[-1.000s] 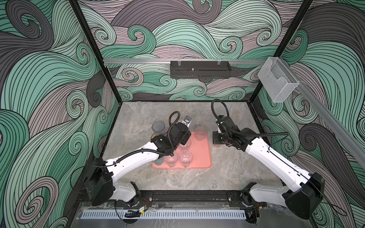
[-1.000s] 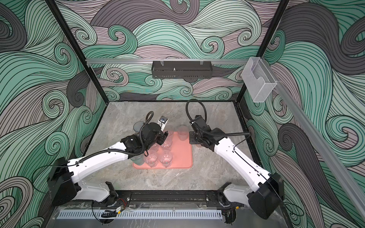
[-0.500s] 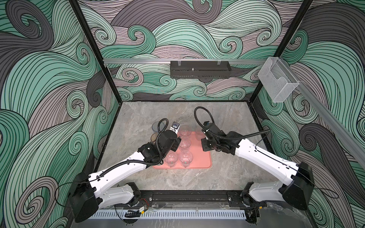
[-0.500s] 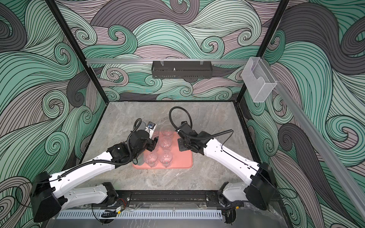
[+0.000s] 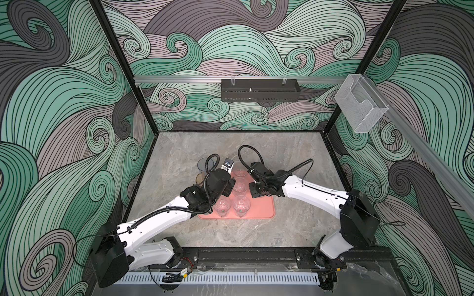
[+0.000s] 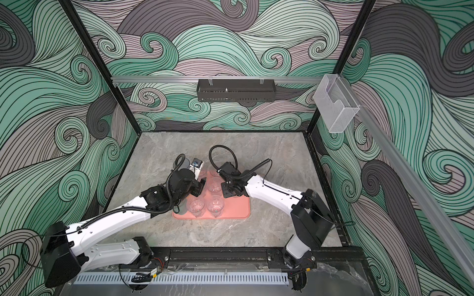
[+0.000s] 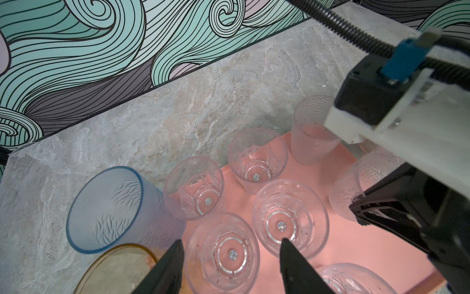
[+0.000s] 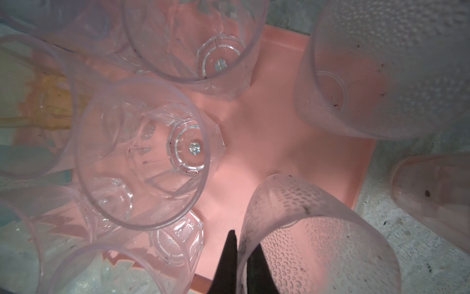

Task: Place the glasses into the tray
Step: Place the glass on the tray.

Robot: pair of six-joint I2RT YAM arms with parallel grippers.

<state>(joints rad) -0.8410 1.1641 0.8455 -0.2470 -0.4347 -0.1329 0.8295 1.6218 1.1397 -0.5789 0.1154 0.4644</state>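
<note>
Right end effector [image 8: 243, 240] pinches dimpled glass [image 8: 318, 254] (over tray [image 8: 254, 140]); left end effector [image 7: 231, 240] gapes empty.

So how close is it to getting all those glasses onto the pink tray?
Partway. Several clear glasses already stand on the tray. The right gripper is shut on the rim of a dimpled glass at the tray's edge; the left gripper hangs open over those already placed. A blue-grey tumbler, an orange tumbler and a pink tumbler stand off it, on the table.
</note>
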